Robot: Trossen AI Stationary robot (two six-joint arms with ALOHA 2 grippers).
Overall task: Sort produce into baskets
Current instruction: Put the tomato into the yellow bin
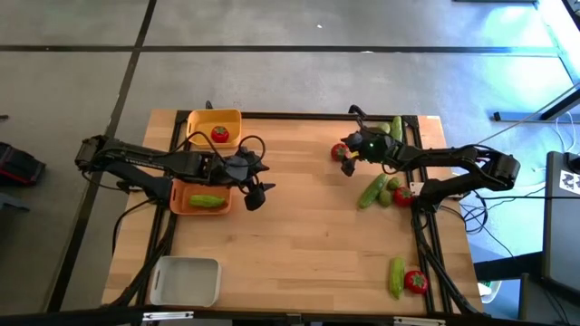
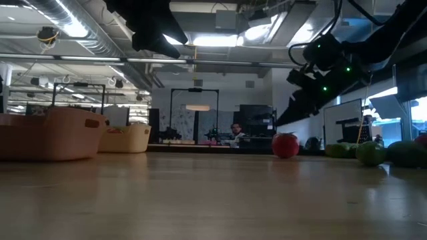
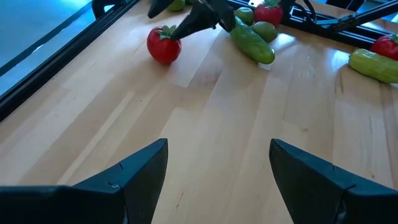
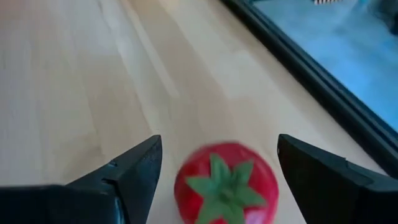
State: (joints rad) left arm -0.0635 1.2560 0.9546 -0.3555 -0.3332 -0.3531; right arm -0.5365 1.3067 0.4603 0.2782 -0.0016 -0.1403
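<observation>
A red tomato (image 4: 225,183) sits on the table between the open fingers of my right gripper (image 4: 217,163), with a gap on each side; it also shows in the high view (image 1: 339,152) at the far right. My left gripper (image 1: 259,184) hovers open and empty just right of the orange basket (image 1: 181,205), which holds a green cucumber (image 1: 207,201). The yellow basket (image 1: 227,118) at the far edge holds a tomato (image 1: 219,134). The white-grey basket (image 1: 186,281) stands at the near left.
More produce lies on the right side: a cucumber (image 1: 372,190), limes (image 1: 388,194) and a tomato (image 1: 403,196) in a cluster, a cucumber (image 1: 396,127) by the far rail, and a cucumber (image 1: 396,276) with a tomato (image 1: 415,282) near the front. Dark rails edge the table.
</observation>
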